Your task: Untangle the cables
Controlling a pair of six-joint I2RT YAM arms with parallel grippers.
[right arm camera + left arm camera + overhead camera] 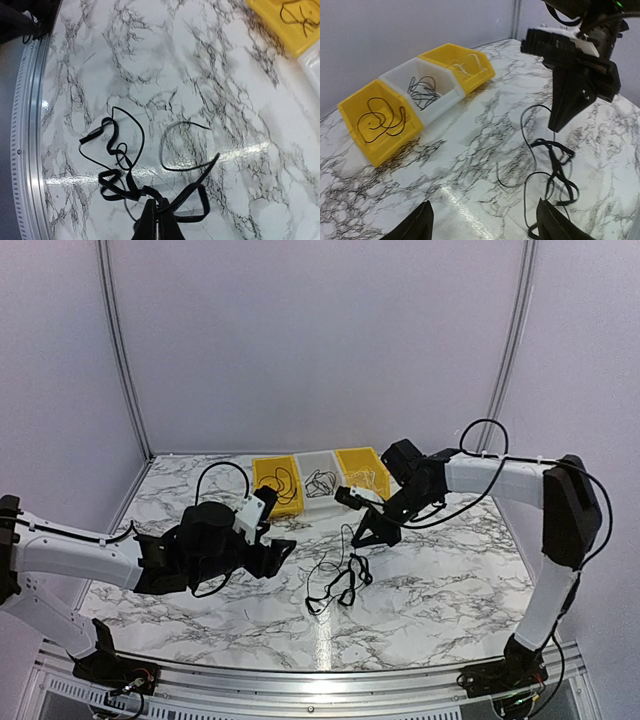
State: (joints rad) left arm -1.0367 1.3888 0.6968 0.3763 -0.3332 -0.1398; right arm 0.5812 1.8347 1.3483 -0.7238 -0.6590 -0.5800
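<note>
The white, grey-veined marble tabletop point(200, 605) shows a broad bare stretch on its left, running from the pale side wall to the silver metal rail point(300, 680) along the near edge. The white-and-black left arm point(90, 555) reaches across this space. Its left claw point(485, 205) hangs above the marble with its black fingers point(415, 227) spread wide, gripping and touching nothing.

Just right of it lie the thin black cables point(340, 575), a loose knot of loops and flat straps near the middle of the table, with bare marble all round them. One thin loop point(527, 145) curls out on the knot's left side.

The black right claw point(365, 538) points down over the top of the tangle. Its fingers point(157, 220) are pressed together and pinch a strand where the knot is thickest. The right arm point(500, 478) arches in from the right, well above the surface.

Three open-fronted plastic bins stand side by side at the far edge, well apart from the tangle:
- The left yellow bin point(390, 145) holds a coiled black cord point(380, 120).
- The white middle bin point(440, 102) holds a bunch of black cords point(422, 90).
- The right yellow bin point(475, 75) holds pale cords point(462, 62).

Nothing lies between the claws and the bins.
</note>
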